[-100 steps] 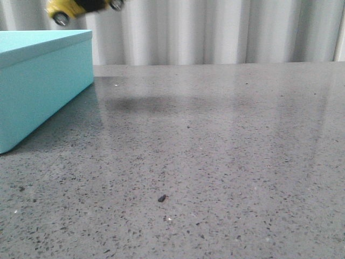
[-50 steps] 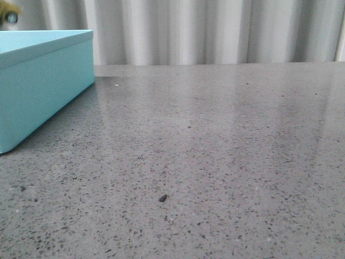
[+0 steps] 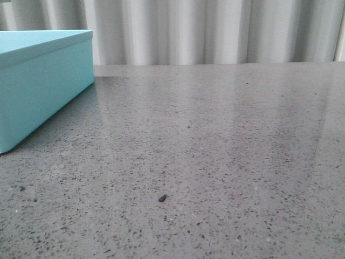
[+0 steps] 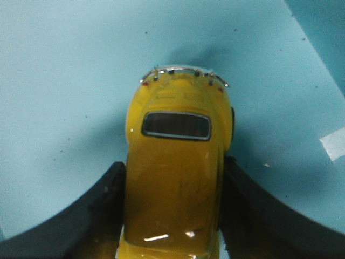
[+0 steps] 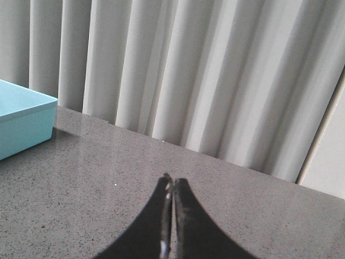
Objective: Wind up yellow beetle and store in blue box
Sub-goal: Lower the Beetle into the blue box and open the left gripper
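From the front, you saw only the blue box (image 3: 43, 81) at the left of the grey table (image 3: 215, 151), with pale curtains (image 3: 215, 32) behind. No car and no arm showed there. A small dark crumb (image 3: 162, 198) lay on the table near the camera.

In the left wrist view, your left gripper (image 4: 172, 216) held the yellow beetle (image 4: 175, 167) tight, one black finger on each side of its body. The car's long way ran straight out from the jaws, with its small window and chrome bumper (image 4: 183, 73) at the far end. All around and under it was flat light blue with a dark shadow, so the car hung over the box. You could not tell if it touched the blue or hung above it. A bit of white tape (image 4: 334, 143) sat off to one side.

In the right wrist view, your right gripper (image 5: 171, 186) had its jaws pressed together on nothing, over bare table, well apart from the box. So the left arm was the one to set the car down.
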Available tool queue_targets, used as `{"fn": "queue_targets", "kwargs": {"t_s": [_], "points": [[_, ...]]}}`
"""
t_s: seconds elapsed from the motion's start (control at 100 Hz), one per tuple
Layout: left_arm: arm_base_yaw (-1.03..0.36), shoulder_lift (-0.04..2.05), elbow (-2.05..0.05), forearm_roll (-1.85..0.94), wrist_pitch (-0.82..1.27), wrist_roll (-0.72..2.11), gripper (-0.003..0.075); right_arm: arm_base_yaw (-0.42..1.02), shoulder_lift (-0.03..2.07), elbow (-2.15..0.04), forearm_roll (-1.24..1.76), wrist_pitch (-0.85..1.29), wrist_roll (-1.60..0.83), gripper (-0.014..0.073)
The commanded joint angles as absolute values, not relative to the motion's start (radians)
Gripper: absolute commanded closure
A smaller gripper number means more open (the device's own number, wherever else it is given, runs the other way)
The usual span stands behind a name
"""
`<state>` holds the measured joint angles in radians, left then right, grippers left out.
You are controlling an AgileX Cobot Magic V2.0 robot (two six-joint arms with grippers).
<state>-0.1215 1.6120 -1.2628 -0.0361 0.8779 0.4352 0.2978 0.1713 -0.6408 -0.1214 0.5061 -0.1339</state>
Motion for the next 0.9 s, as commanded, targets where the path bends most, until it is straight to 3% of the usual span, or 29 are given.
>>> {"fn": "queue_targets", "kwargs": {"t_s": [0.0,0.06,0.12,0.35,0.44,0.66,0.89], "points": [[-0.119,1.581,-1.284,-0.057,0.834,0.426,0.0394,0.300,0.187,-0.665,-0.123,0.421,-0.141,0.0634],[-0.119,1.581,-1.284,-0.059,0.827,0.426,0.0290,0.300,0.187,-0.665,-0.123,0.420,-0.141,0.0634],[-0.119,1.578,-1.284,-0.065,0.817,0.426,0.0245,0.300,0.187,-0.665,-0.123,0.418,-0.141,0.0634],[-0.119,1.522,-1.284,-0.151,0.764,0.426,0.0227,0.300,0.187,-0.665,-0.123,0.418,-0.141,0.0634],[-0.119,1.476,-1.284,-0.223,0.725,0.436,0.0266,0.300,0.187,-0.665,-0.123,0.416,-0.141,0.0634],[-0.119,1.286,-1.221,-0.304,0.594,0.436,0.0514,0.300,0.156,-0.665,-0.123,0.442,-0.141,0.0634],[-0.119,0.914,-0.923,-0.391,0.385,0.462,0.0535,0.300,0.014,-0.575,-0.142,0.437,-0.141,0.0634]]}}
